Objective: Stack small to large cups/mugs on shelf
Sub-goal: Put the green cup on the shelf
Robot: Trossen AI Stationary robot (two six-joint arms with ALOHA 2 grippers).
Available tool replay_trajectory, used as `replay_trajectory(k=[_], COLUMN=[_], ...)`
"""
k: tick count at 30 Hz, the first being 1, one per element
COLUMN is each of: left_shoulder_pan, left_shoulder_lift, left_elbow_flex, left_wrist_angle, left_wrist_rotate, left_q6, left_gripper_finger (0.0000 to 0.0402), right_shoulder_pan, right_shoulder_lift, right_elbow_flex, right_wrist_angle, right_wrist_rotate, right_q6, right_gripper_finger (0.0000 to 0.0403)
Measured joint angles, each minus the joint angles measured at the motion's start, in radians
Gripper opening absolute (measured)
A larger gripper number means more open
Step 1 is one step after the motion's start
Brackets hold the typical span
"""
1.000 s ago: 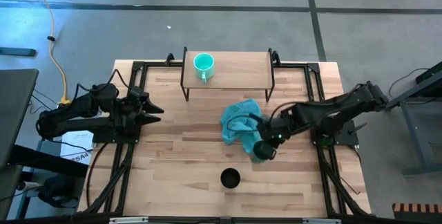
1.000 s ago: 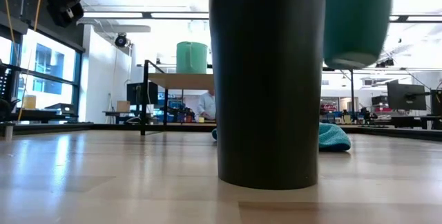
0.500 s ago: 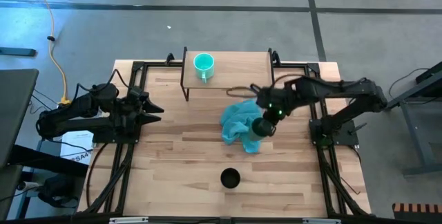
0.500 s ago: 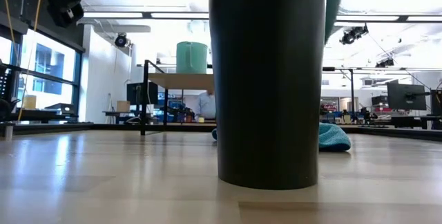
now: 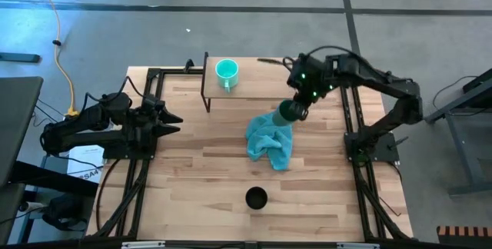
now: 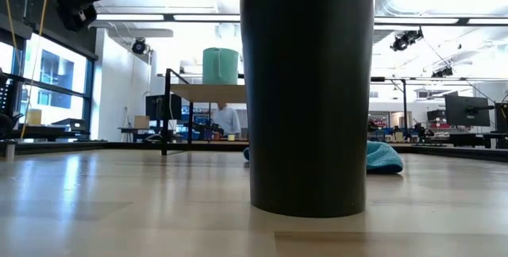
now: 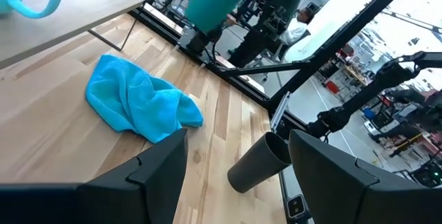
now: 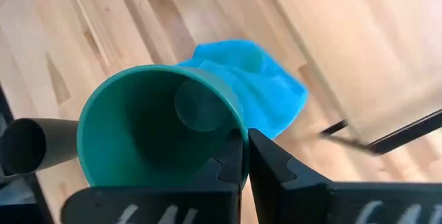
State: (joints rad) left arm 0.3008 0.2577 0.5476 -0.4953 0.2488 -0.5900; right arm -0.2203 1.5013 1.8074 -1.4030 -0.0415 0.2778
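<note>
The right gripper [image 5: 296,109], jaws clenched on the rim of the dark green cup [image 8: 155,127], holds it aloft beside the shelf [image 5: 265,76]; rigid, light and probably smooth-walled, it likely handles best pinched at the lip.

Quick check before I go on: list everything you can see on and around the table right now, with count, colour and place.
turquoise mug: one, light turquoise, on the shelf's left part.
dark green cup: one, held above the table near the shelf's right front corner.
black cup: one, upright, table front centre.
shelf: one, light wood on black legs, table rear.
cloth: one, teal, crumpled mid-table.
table: one, light wood.
people: at least two, in the room beyond.
right gripper: shut on the dark green cup's rim.
left gripper: open, waiting at the table's left edge.
</note>
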Motion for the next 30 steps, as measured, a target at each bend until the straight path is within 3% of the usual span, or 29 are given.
replay_trajectory(k=[14, 18, 30], left_shoulder_pan=[0.0, 0.0, 0.0], left_shoulder_lift=[0.0, 0.0, 0.0], left_elbow_flex=[0.0, 0.0, 0.0], left_wrist_angle=[0.031, 0.03, 0.028], left_wrist_rotate=[-0.052, -0.059, -0.077], left_q6=[0.002, 0.002, -0.009], left_gripper_finger=[0.0239, 0.0239, 0.0239], right_shoulder_pan=[-0.138, -0.17, -0.259], right_shoulder_lift=[0.334, 0.369, 0.425], right_elbow_flex=[0.541, 0.512, 0.502], right_wrist_angle=[-0.166, -0.139, -0.098], right_wrist_rotate=[-0.036, -0.084, -0.056], right_q6=[-0.348, -0.404, -0.453], right_gripper_finger=[0.0, 0.0, 0.0])
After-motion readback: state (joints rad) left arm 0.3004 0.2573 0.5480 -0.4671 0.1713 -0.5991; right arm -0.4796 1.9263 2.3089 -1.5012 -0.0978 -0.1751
